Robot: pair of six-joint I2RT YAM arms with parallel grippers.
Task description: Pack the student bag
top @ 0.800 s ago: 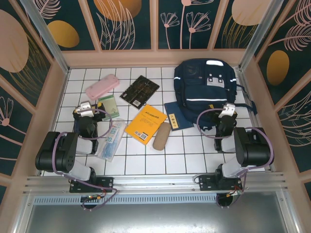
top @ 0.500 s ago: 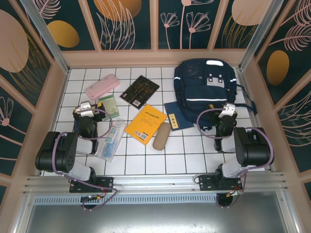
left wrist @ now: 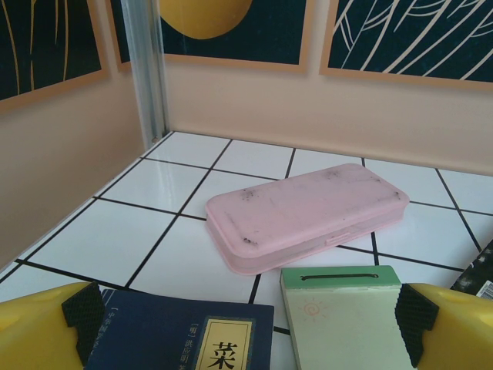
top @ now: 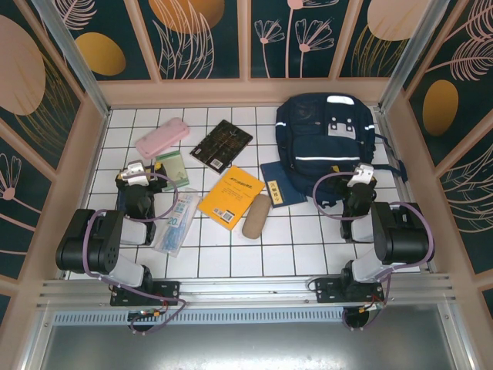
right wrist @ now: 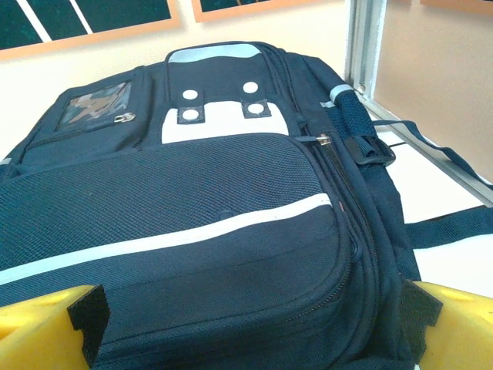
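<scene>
Sitting at the near edge of the white tiled table (top: pixel 293 240), the two arms reach away from their bases, one on each side. The left end effector (top: pixel 139 174) has its jaws spread wide and holds nothing. Just ahead of it, in its wrist view, a navy booklet with a yellow label (left wrist: pixel 185 339) and a green notepad (left wrist: pixel 343 316) lie side by side, flat on the tiles. To the right of that arm lies a clear plastic packet with blue print (top: pixel 177 222), then a yellow book (top: pixel 231 196) with a tan oval case (top: pixel 256 216) just beside its near right edge. A second navy booklet (top: pixel 279 190) lies between the yellow book and the student bag (top: pixel 327 142); I cannot tell whether its far edge touches the bag.

The right end effector (top: pixel 360 177) is likewise wide open and empty. It sits just at the bag's near edge, and in its wrist view the bag's lower end spans the gap between the jaws. Whether the pads touch the fabric cannot be told. The bag lies flat, front up, in the far right part of the table with its top toward the far wall. A white stripe crosses its front pocket and a dark strap trails off to the right.

Farther back on the left, a pink pencil case (left wrist: pixel 308 212) lies beyond the notepad, and a dark patterned notebook (top: pixel 222 142) lies between it and the bag.
</scene>
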